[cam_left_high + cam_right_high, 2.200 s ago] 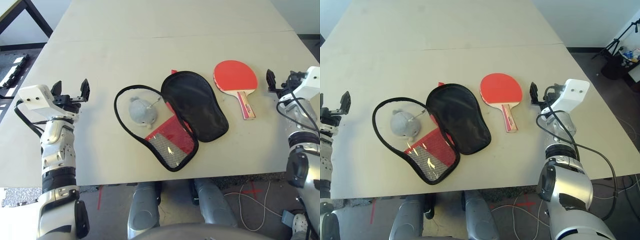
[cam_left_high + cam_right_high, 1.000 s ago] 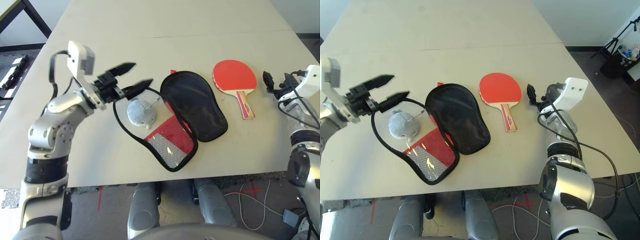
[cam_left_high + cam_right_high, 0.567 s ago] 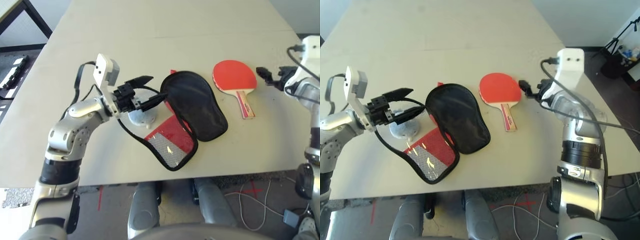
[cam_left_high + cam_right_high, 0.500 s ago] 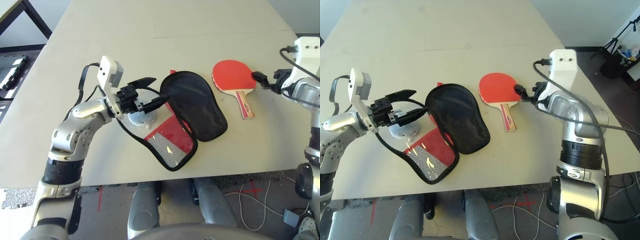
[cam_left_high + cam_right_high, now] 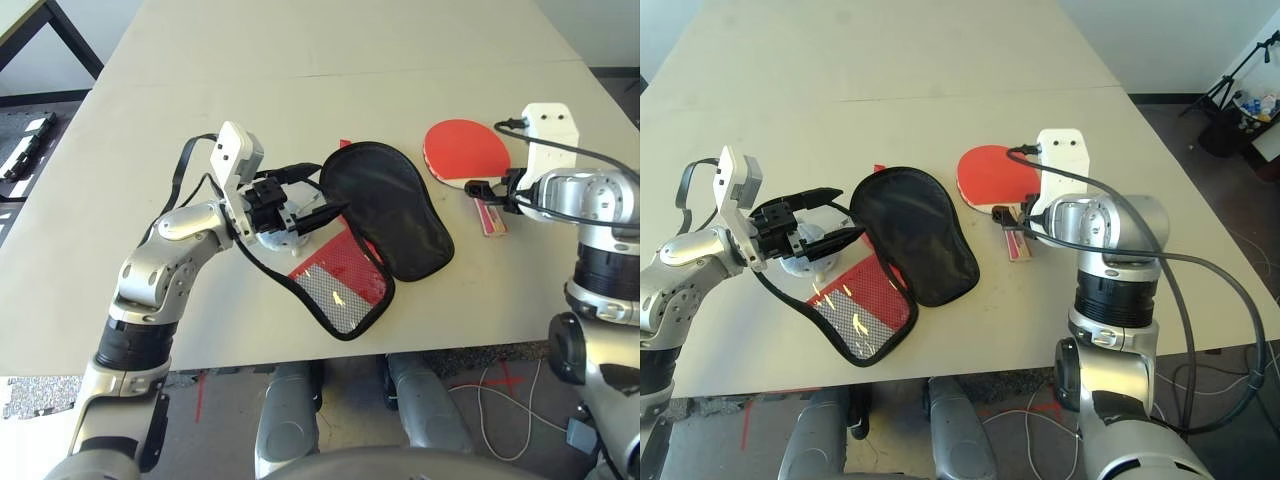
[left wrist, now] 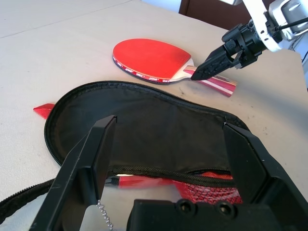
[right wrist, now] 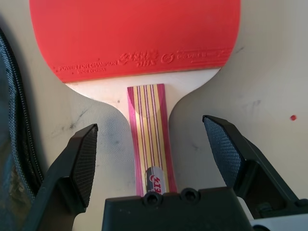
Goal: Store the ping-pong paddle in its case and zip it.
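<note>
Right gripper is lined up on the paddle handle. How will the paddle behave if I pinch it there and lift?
The ping-pong paddle looks like a rigid wooden blade, so it should lift as one stiff piece. The round rubber head probably outweighs the short handle, so it may droop headfirst. The striped handle looks smooth and narrow between the right gripper's open fingers; it might twist.

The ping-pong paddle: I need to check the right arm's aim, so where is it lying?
The ping-pong paddle lies flat on the table's right side, beside the open case, its handle between the open right gripper fingers.
</note>
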Tool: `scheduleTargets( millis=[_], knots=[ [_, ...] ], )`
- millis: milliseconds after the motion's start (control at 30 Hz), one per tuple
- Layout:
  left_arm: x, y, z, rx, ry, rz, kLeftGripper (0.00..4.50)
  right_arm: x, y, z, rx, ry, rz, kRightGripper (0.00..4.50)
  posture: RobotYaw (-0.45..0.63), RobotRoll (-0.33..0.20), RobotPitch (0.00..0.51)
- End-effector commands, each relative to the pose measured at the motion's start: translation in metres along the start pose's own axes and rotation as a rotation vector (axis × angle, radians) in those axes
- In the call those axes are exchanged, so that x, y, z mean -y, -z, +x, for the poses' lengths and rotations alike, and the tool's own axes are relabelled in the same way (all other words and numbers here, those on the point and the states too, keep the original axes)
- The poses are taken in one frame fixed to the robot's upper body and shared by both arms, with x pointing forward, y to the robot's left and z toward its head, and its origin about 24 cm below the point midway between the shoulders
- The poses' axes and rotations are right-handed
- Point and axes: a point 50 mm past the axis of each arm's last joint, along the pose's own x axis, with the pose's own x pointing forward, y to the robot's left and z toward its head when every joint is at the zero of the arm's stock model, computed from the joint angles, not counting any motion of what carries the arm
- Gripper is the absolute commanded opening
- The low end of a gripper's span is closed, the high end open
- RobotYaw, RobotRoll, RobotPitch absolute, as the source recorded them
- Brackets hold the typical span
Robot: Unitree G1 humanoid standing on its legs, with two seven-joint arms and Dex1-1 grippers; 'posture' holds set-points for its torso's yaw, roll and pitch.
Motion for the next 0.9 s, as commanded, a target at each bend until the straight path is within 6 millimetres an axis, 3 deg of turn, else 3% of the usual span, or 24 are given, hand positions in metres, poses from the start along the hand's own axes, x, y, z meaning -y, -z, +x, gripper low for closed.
scheduleTargets(
  millis=[33,233,333,600,667,900],
  knots=[
    [0.004,0.004,0.000,-0.017,0.013,0.003,4.50,-0.003,0.008,0.006,-0.049,0.008,-0.006,4.49,-0.07,0.000,0.197],
    [0.006,0.003,0.001,-0.004,0.026,-0.005,4.50,-0.006,0.010,0.012,-0.067,-0.009,0.005,4.49,-0.07,0.000,0.197],
    [0.006,0.003,0.002,-0.002,0.026,-0.004,4.50,-0.004,0.013,0.015,-0.074,-0.003,0.007,4.00,-0.07,0.000,0.198],
    [0.006,0.003,0.003,0.002,0.028,-0.003,4.50,0.001,0.019,0.017,-0.096,0.015,0.017,1.53,-0.08,0.000,0.200],
    [0.006,0.004,0.004,0.002,0.030,-0.004,4.50,0.002,0.020,0.017,-0.095,0.024,0.016,1.12,-0.08,0.000,0.200],
    [0.005,0.005,0.004,-0.004,0.033,-0.004,4.50,0.003,0.016,0.013,-0.029,0.057,-0.020,1.12,-0.08,0.000,0.201]
  ],
)
